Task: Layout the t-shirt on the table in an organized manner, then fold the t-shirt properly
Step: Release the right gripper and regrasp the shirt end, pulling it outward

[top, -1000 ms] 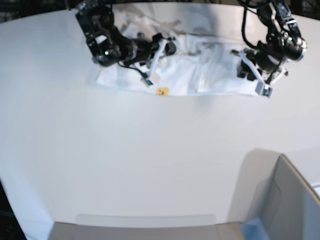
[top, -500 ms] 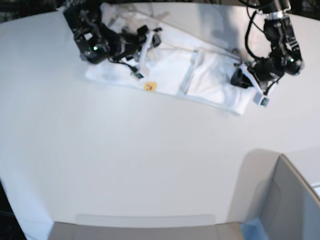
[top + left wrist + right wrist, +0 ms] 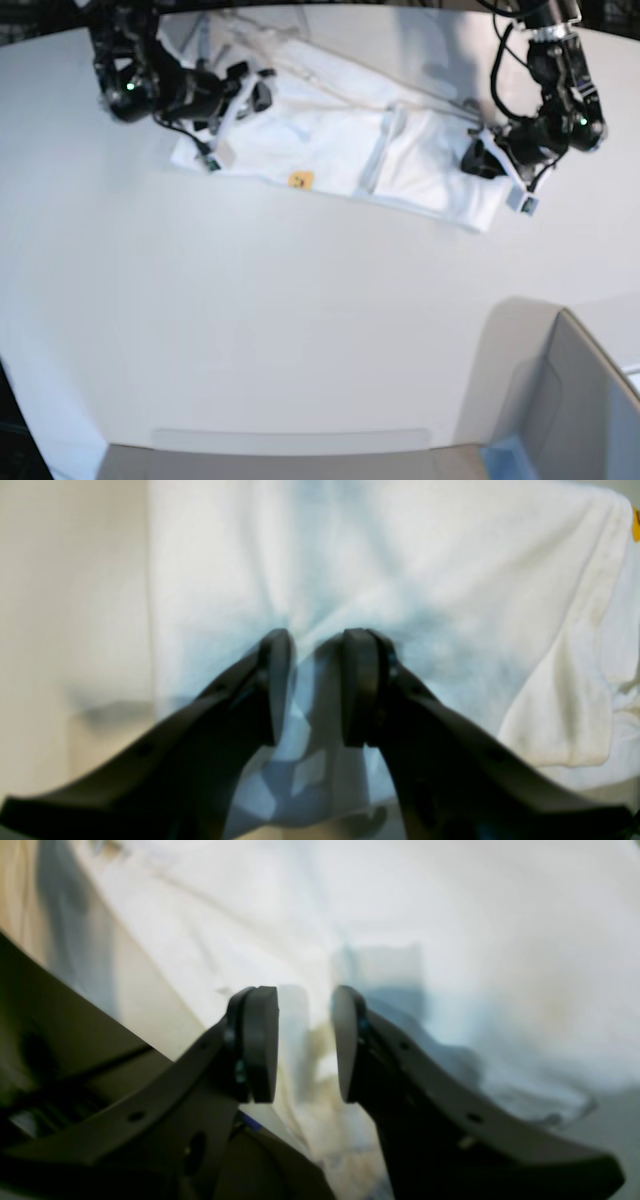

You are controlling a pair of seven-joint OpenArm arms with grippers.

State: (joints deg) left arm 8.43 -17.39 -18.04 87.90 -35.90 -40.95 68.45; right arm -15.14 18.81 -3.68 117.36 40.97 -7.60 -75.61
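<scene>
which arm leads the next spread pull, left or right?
Probably the left: the left gripper is part open above the t-shirt's bunched end, with bare table beyond. The right gripper is also part open above cloth.

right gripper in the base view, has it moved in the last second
Yes. The right gripper has slid toward the picture's left and a little up, along the table's far edge.

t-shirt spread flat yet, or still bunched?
Still bunched: the t-shirt lies as a creased, doubled-over strip on the table, with a fold ridge mid-cloth.
</scene>
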